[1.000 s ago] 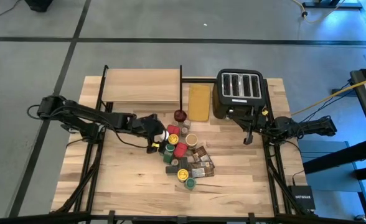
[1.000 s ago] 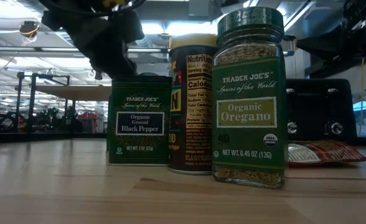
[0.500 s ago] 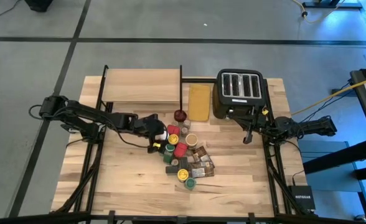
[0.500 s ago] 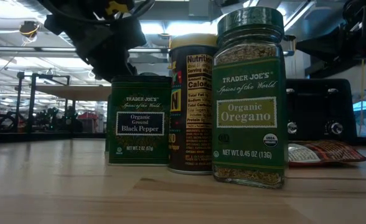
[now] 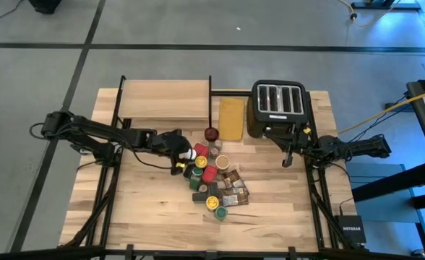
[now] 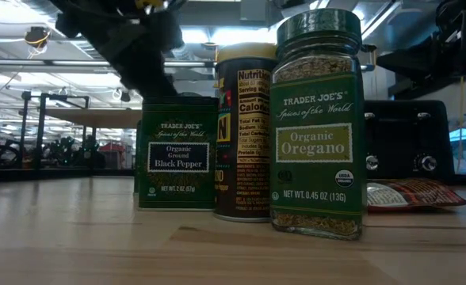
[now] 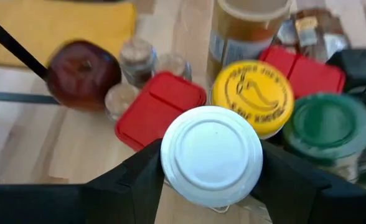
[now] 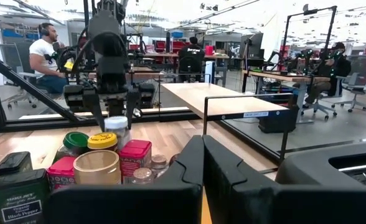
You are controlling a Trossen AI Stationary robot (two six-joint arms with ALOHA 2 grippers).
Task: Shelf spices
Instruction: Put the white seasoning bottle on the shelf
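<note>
Closing since the earlier frame: the left gripper (image 7: 211,163), whose fingers have drawn in from wide to a narrower spread and now sit against both sides of the white-lidded jar (image 7: 211,154) at the far-left edge of the spice cluster (image 5: 214,180); the arm itself has scarcely shifted. Item: white-lidded jar, small, round, upright, standing on the table (image 5: 147,202) just beside a yellow-lidded jar (image 7: 252,92), a red-lidded tin (image 7: 160,107) and a green-lidded jar (image 7: 325,123). Whether it is already lifted cannot be told. Handling, by judgement: light, rigid, probably glass or hard plastic with a smooth lid; liable to slip or twist if pinched on the lid rim alone, so the hold is best taken lower, across the body just under the lid, with the fingers square to its sides. Neighbours crowd close and could be knocked over on the lift. Destination: the shelf (image 5: 163,99), a raised light-wood plank at the far left of the table, well apart from the cluster and not yet holding any spice. Right gripper (image 5: 288,157): fingers pressed together, holding nothing, waiting beside the black toaster (image 5: 279,107). Also present: a dark red knob-like object (image 7: 83,73) and a tan-yellow board (image 5: 231,118), neither part of the stock.
</note>
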